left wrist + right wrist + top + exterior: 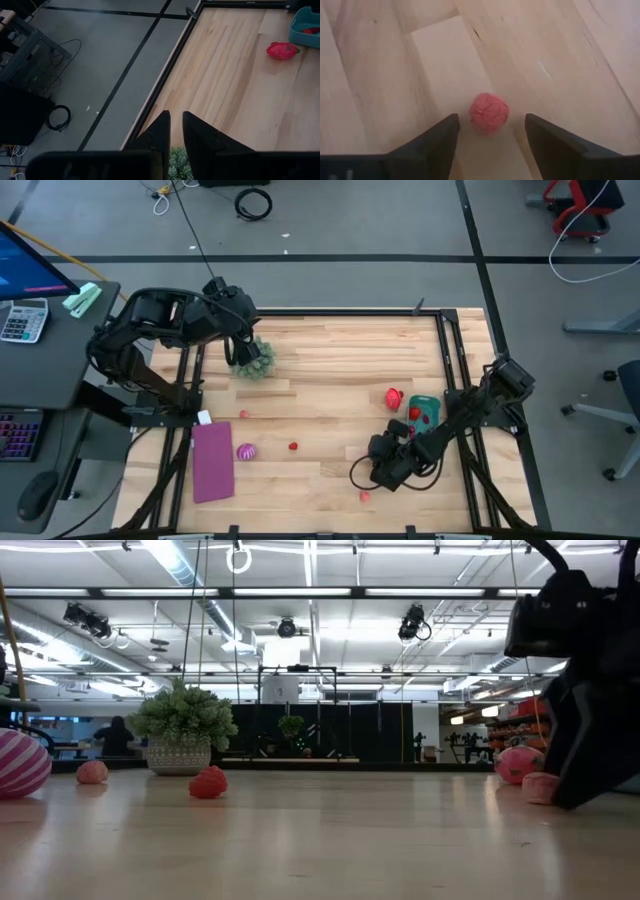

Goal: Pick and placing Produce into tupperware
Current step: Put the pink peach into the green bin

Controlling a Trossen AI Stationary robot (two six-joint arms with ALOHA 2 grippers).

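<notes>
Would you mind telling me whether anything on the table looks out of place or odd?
Nothing looks damaged or spilled. Small red fruit pieces lie loose on the wooden table, outside the teal plastic tub. The right gripper, open, straddles one pink ball.

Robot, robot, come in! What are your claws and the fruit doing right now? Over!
Right gripper open, low over a small pink fruit. Left gripper waiting above green plant. Tub holds fruit. Nothing blocking.

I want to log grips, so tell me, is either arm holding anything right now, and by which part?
Nothing is held. The right gripper has open jaws around a small red ball lying on the table, not touching it. The left gripper hangs empty over the green plant.
</notes>
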